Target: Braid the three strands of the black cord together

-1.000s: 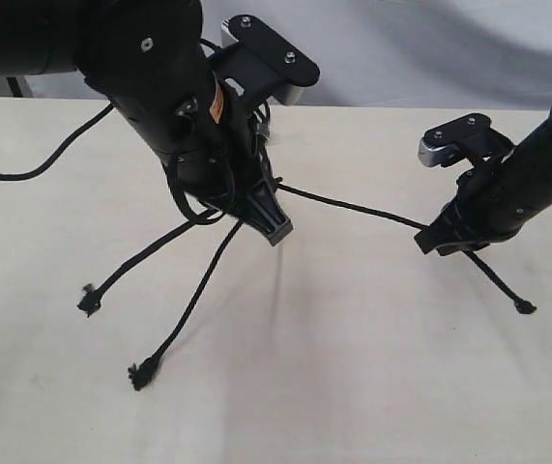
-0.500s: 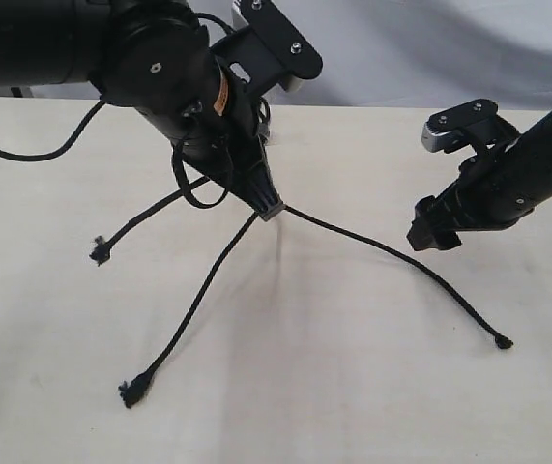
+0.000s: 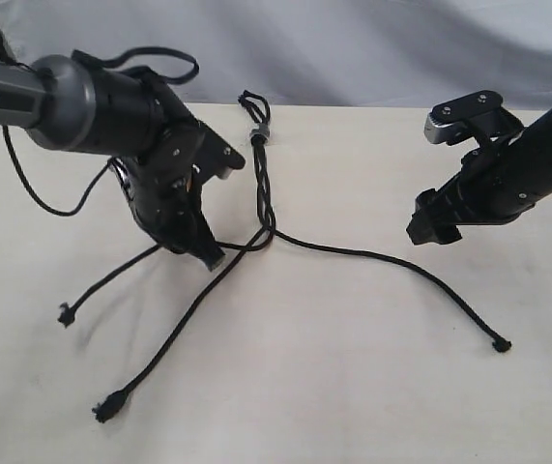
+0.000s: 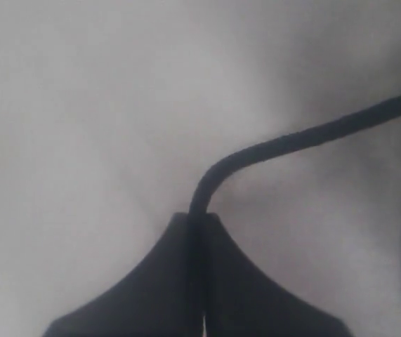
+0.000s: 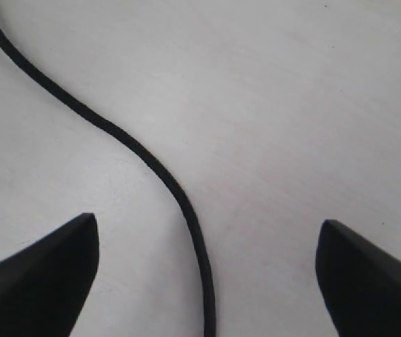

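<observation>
A pale table [image 3: 353, 406] stands before a grey backdrop [image 3: 372, 48]. One black cord [image 3: 261, 184] lies at centre, and its three strands [image 3: 174, 332] fan out. The left pincer [image 3: 213, 259] is clenched on the left strand [image 3: 101, 288]; its arm, earlier covering the knot loop [image 3: 249, 97], now leaves it uncovered. The right pincer [image 3: 428, 227] is released.

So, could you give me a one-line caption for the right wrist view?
Open right gripper poised over one black strand lying loose on the pale table.
</observation>
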You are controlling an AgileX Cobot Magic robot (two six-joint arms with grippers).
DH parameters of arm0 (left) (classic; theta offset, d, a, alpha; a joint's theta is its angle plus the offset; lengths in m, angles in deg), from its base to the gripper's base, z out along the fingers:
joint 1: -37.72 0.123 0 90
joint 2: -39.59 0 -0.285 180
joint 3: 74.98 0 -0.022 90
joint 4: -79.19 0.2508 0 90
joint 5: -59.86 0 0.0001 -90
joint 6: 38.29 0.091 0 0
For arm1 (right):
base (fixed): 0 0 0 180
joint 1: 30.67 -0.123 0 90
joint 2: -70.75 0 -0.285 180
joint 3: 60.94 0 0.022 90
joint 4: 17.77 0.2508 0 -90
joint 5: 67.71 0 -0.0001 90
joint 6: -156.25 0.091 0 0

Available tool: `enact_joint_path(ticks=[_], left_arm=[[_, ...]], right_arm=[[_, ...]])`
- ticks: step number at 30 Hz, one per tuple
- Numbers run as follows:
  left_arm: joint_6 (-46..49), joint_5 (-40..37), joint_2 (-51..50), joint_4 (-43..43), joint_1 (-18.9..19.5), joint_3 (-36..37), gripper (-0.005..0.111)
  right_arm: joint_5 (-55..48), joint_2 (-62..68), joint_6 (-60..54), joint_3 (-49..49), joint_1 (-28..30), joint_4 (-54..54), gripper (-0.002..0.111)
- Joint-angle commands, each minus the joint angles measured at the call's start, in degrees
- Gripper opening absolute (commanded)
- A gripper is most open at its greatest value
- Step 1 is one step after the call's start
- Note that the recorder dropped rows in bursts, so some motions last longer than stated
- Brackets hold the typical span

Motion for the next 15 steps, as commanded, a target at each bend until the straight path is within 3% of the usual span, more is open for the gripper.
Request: enact_joint_path(ticks=[1, 8, 13, 15], left_arm=[[2.21, 0.02, -3.85, -7.73, -0.1, 1.36, 0.002], [7.21, -0.39, -4.17, -23.15, -2.89, 8.19, 0.002], [17.05, -0.26, -4.08, -33.27, -13.49, 10.25, 0.002], [19.21, 2.06, -3.52, -32.96, -18.28, 9.54, 0.002]], right_arm=[[0.13, -0.56, -0.08, -0.27, 0.36, 0.16, 0.079], [0.72, -0.56, -0.86, -0.27, 0.36, 0.54, 0.079], [0.72, -0.56, -0.86, -0.27, 0.36, 0.54, 0.079], [0.72, -0.56, -0.86, -0.27, 0.36, 0.54, 0.079]])
